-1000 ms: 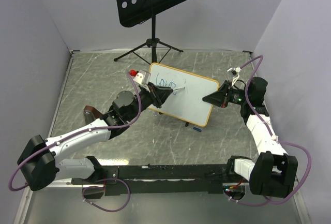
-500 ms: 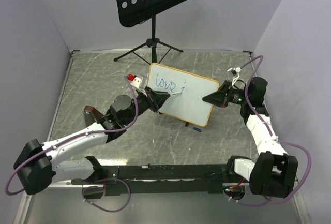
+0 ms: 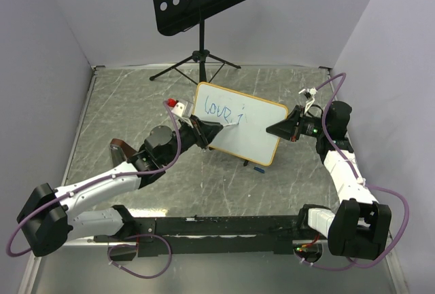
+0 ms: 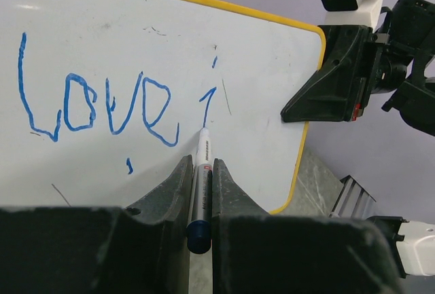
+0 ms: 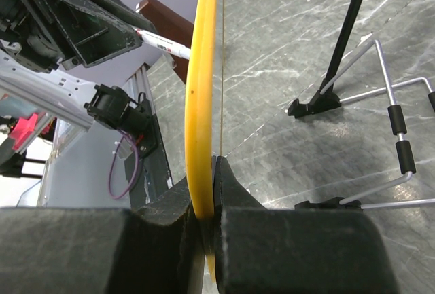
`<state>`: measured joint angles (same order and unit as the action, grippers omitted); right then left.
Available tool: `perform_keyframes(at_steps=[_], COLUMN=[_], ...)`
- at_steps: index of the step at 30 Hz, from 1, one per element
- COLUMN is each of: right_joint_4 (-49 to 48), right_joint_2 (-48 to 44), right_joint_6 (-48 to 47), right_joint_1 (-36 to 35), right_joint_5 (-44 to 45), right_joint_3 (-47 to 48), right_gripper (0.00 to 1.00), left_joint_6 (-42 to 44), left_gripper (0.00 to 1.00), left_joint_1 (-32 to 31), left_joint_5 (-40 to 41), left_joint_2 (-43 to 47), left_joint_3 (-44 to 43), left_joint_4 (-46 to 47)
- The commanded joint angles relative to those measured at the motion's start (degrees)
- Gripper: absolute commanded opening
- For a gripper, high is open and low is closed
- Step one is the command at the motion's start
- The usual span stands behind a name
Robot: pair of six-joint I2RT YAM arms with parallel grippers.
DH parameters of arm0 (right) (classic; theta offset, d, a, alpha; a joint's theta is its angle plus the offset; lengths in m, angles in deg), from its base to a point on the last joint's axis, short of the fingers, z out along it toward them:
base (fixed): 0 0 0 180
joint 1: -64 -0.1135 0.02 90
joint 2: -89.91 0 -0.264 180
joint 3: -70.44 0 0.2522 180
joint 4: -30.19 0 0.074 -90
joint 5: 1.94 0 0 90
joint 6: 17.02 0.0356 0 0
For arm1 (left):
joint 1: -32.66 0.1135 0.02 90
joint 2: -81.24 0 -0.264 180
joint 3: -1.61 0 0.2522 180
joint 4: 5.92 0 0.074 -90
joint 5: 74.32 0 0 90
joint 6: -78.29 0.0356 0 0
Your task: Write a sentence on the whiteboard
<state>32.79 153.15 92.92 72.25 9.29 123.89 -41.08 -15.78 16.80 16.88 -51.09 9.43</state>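
The right gripper (image 5: 208,175) pinches the edge of the whiteboard (image 3: 257,138) on the table (image 3: 122,104) so it cannot wobble. The left gripper (image 4: 202,166) squeezes a marker (image 4: 203,146), tip touching beside the blue "love" (image 4: 102,107), ready for more letters.

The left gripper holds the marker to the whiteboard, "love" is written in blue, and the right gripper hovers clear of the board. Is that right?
No. The right gripper is not clear of it: the right wrist view shows it shut on the whiteboard at its yellow edge. The rest stands: the left gripper holds the marker to the board, and "love" is in blue.
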Motion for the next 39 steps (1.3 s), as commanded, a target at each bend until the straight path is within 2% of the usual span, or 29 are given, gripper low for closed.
perform_keyframes(at_steps=[1, 18, 27, 39], right_joint_4=[-5.1, -5.2, -4.8, -5.0], right_joint_2=[-2.2, -2.2, -2.3, -2.1], right_joint_6=[0.5, 0.7, 0.4, 0.6], right_joint_1=[-0.3, -0.2, -0.2, -0.2], right_joint_5=[-3.5, -3.5, -3.5, -3.5], right_joint_3=[0.5, 0.5, 0.6, 0.6], right_gripper=[0.00, 0.00, 0.00, 0.00], left_joint_6=[1.0, -0.3, -1.0, 0.2], left_gripper=[0.01, 0.01, 0.01, 0.01], left_joint_1=[0.2, 0.4, 0.5, 0.5], left_joint_5=[-0.6, -5.7, -6.9, -4.0], left_joint_2=[-1.2, -3.1, -8.1, -8.4], left_joint_3=[-3.8, -9.2, -11.8, -11.9], left_joint_4=[1.0, 5.8, 6.8, 4.6])
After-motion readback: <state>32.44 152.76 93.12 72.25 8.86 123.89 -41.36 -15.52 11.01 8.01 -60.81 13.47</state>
